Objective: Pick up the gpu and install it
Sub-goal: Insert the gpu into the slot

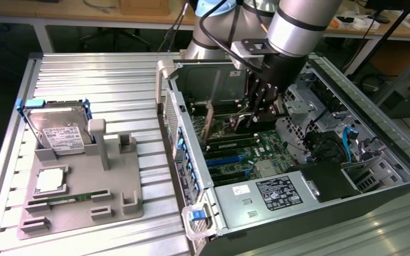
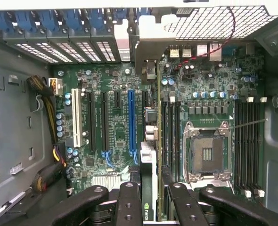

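Fingers (image 2: 151,200) clamp one gpu (image 2: 150,141) (edge-on) above one motherboard (image 2: 115,122).

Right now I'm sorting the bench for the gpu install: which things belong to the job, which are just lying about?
In the job:
gpu, clamped in the gripper
motherboard in the computer case

Lying about:
hard drive
memory stick
grey holder tray

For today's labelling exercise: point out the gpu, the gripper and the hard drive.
gpu (image 2: 149,188): wrist view, its black top edge.
gripper (image 2: 151,200): wrist view, between its fingertips.
hard drive (image 1: 61,133): exterior view, its white label.
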Tool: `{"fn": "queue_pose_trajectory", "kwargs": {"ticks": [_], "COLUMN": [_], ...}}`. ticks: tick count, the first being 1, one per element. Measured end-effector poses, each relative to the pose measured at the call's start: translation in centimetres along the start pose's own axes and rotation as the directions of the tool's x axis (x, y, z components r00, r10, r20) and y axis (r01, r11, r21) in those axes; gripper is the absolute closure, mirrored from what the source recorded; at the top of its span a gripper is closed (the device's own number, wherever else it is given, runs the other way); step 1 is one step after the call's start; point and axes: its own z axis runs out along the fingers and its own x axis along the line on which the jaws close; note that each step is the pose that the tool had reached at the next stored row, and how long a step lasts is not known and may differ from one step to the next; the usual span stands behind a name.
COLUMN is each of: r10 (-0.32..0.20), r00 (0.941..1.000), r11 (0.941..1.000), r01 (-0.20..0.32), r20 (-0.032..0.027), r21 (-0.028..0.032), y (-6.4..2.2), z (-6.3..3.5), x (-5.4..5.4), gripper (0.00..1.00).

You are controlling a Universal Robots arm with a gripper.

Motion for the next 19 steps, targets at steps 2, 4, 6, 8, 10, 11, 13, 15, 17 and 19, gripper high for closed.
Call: {"fn": "queue_pose_trajectory", "kwargs": {"ticks": [2, 4, 6, 8, 10, 11, 13, 15, 17, 19], "r10": [0.0, 0.0, 0.0, 0.0, 0.0, 0.0, 0.0, 0.0, 0.0, 0.0], "r00": [1.0, 1.0, 1.0, 1.0, 1.0, 1.0, 1.0, 1.0, 1.0, 1.0], "r11": [1.0, 1.0, 1.0, 1.0, 1.0, 1.0, 1.0, 1.0, 1.0, 1.0], "r01": [0.0, 0.0, 0.0, 0.0, 0.0, 0.0, 0.0, 0.0, 0.0, 0.0], "r20": [0.0, -0.0001, -0.0001, 0.0, -0.0001, -0.0001, 0.0, 0.0001, 0.0001, 0.0], "r21": [0.0, 0.0, 0.0, 0.0, 0.0, 0.0, 0.0, 0.0001, 0.0001, 0.0], "y": [0.16, 0.3, 0.47, 0.59, 0.7, 0.76, 0.87, 0.89, 0.91, 0.91], "z": [0.09, 0.16, 0.25, 0.31, 0.36, 0.38, 0.44, 0.5, 0.57, 0.67], "x": [-0.02, -0.04, -0.06, -0.07, -0.08, -0.08, -0.08, -0.09, -0.09, -0.09], "gripper": [0.73, 0.73, 0.73, 0.73, 0.73, 0.73, 0.73, 0.73, 0.73, 0.73]}}
